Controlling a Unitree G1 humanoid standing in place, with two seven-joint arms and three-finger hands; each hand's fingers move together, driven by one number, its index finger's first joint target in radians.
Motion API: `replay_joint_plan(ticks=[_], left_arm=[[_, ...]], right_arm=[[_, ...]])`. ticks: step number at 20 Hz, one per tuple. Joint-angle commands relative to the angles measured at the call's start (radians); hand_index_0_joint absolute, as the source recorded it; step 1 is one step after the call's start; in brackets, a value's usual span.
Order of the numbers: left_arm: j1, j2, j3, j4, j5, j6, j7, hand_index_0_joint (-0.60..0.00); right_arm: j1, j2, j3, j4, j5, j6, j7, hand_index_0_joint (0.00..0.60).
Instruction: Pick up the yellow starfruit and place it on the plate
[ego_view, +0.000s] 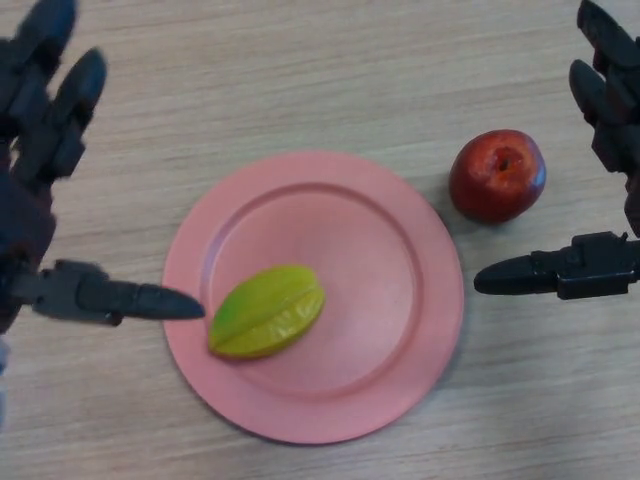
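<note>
Starfruit (266, 310) sits on the pink plate (380, 230), lower-left part, w/ nothing gripping it. Left hand (40, 190) is spread open by the plate's left rim, thumb tip just beside the fruit. Right hand (600, 180) open too, empty, off the plate's right side near a red apple (497, 175).

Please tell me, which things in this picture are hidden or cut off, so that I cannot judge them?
- Left hand, head view: its palm and wrist are cut off by the left edge.
- Right hand, head view: cut off by the right edge; only the fingers and the thumb show.
- Underside of the starfruit: hidden by the fruit itself where it lies on the plate.
- Far side of the apple: hidden by its own body.
</note>
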Motion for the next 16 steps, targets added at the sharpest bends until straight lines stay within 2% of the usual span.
replay_joint_plan(ticks=[1,3,4,6,11,16], left_arm=[[-0.004,0.030,0.087,-0.051,-0.057,-0.100,0.000,0.000],[0.003,0.028,0.100,-0.044,-0.056,-0.133,0.013,0.000],[0.003,0.026,0.089,-0.019,0.003,-0.195,0.025,0.000],[-0.005,0.028,0.080,-0.005,0.047,-0.222,0.043,0.000],[-0.045,0.031,0.017,0.005,0.150,-0.177,0.091,0.000],[-0.047,0.013,-0.029,-0.010,0.216,-0.151,0.099,0.000]], right_arm=[[-0.046,-0.009,-0.022,-0.052,-0.010,-0.112,-0.036,0.000],[-0.056,-0.001,-0.008,-0.028,-0.007,-0.139,-0.044,0.000],[-0.059,-0.001,0.000,-0.014,-0.011,-0.166,-0.045,0.000],[-0.058,0.004,-0.002,-0.007,0.004,-0.176,-0.045,0.000],[-0.053,0.004,-0.001,0.049,0.010,-0.222,-0.033,0.000],[-0.063,0.008,0.008,0.073,0.025,-0.238,-0.037,0.000]])
